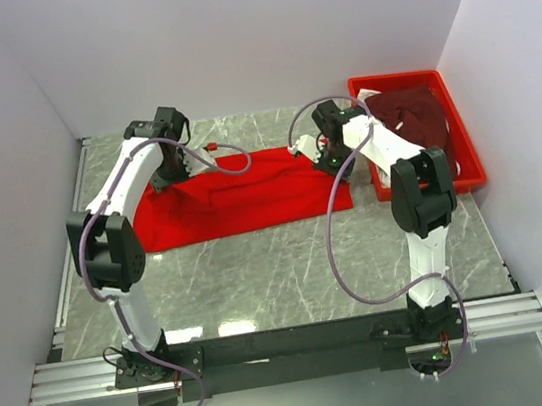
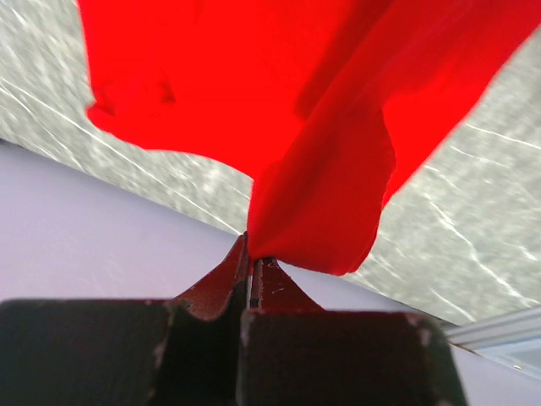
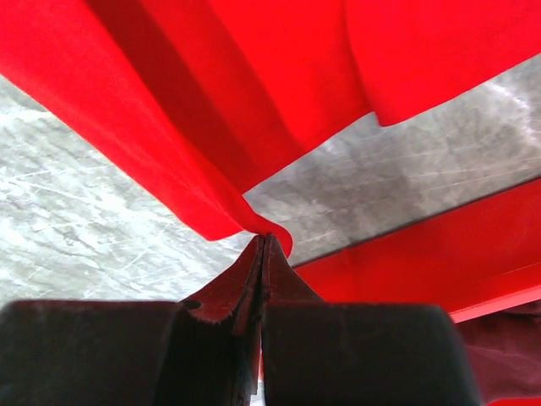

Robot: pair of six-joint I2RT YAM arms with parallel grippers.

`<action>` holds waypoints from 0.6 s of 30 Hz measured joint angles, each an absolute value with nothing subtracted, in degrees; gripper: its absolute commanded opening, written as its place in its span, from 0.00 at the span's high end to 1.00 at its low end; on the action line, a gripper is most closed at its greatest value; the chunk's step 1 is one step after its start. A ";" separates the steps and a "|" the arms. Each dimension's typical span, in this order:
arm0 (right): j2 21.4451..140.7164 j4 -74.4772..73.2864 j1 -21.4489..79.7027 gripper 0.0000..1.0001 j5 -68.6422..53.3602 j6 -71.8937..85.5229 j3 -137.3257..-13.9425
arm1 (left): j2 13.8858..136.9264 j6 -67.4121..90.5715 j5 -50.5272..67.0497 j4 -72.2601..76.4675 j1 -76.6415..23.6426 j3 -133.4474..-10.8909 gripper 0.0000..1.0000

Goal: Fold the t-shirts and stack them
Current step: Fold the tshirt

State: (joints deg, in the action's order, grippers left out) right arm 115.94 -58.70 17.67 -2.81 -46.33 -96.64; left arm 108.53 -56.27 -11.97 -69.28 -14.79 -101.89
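Observation:
A bright red t-shirt (image 1: 240, 195) lies spread across the far half of the marble table. My left gripper (image 1: 167, 169) is shut on its far left edge; the left wrist view shows the red cloth (image 2: 321, 194) pinched between the closed fingertips (image 2: 251, 249). My right gripper (image 1: 328, 158) is shut on its far right edge; the right wrist view shows the cloth (image 3: 203, 144) caught at the closed tips (image 3: 265, 241). A dark maroon t-shirt (image 1: 412, 114) with some white fabric (image 1: 369, 96) lies bunched in the red tray.
The red plastic tray (image 1: 466, 150) stands at the far right, close to the right arm, and its wall shows in the right wrist view (image 3: 439, 271). White walls enclose the table on three sides. A metal rail runs along the near edge (image 1: 291, 347).

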 measured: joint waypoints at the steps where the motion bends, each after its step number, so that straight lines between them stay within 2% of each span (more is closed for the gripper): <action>1: 116.33 -58.92 17.54 1.00 -2.81 -46.37 -97.27 | 109.19 -56.82 -11.97 -69.08 -14.79 -102.45 0.99; 18: 124.20 -59.44 15.92 1.00 -2.55 -47.48 -105.27 | 118.15 -63.37 -13.72 -66.43 -13.06 -111.83 0.99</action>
State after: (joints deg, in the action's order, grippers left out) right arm 124.20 -59.44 15.92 -2.55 -47.48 -105.27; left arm 118.15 -63.37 -13.72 -66.43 -13.06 -111.83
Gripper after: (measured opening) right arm 0.004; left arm 0.018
